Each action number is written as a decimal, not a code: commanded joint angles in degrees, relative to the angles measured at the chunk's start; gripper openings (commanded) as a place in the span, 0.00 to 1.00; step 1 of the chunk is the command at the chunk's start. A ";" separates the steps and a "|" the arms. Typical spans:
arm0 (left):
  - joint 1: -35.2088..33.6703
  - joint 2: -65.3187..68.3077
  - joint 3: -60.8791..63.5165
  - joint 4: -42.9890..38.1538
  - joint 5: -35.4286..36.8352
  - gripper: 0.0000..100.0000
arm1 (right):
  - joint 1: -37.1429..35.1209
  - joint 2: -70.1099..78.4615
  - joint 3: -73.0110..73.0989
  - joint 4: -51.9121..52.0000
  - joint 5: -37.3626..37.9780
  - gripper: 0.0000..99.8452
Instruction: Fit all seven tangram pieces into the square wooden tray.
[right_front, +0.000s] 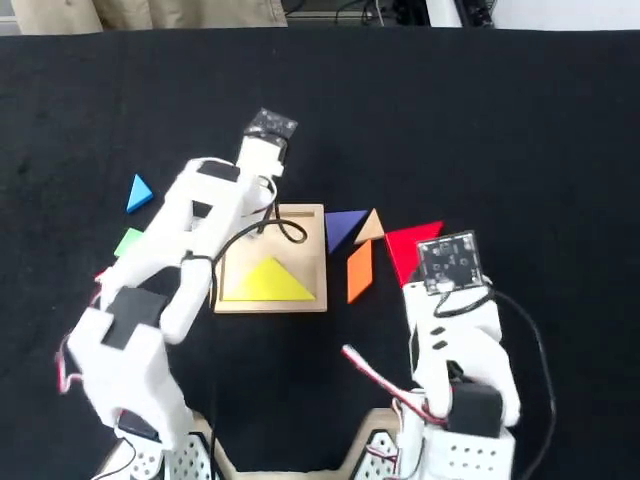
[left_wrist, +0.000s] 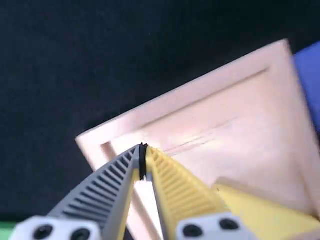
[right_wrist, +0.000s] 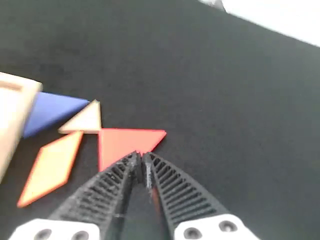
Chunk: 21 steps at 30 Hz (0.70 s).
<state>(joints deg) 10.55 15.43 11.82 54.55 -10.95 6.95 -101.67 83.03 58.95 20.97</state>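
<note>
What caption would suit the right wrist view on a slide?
Shut right gripper by the red triangle; orange parallelogram, tan triangle and blue triangle lie beside it.

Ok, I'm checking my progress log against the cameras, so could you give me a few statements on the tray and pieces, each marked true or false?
1. The yellow triangle lies inside the wooden tray. True.
2. The red triangle is in the tray. False: it lies outside the tray, beside the orange parallelogram.
3. The left end effector is shut above a corner of the tray. True.
4. The right end effector is wide open. False: it is shut, over the red triangle.
</note>
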 joint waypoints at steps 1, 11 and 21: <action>-0.84 -16.70 2.95 3.34 0.53 0.03 | -4.48 13.85 -12.44 2.73 -3.34 0.01; -11.91 -55.82 31.96 2.99 0.09 0.03 | -4.31 50.42 -30.64 3.16 -10.99 0.12; -26.33 -60.48 58.77 -22.24 8.62 0.03 | -7.74 77.14 -46.64 4.04 -26.99 0.27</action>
<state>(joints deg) -11.52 -43.21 64.75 42.68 -8.13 0.26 -33.19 43.82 62.90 0.04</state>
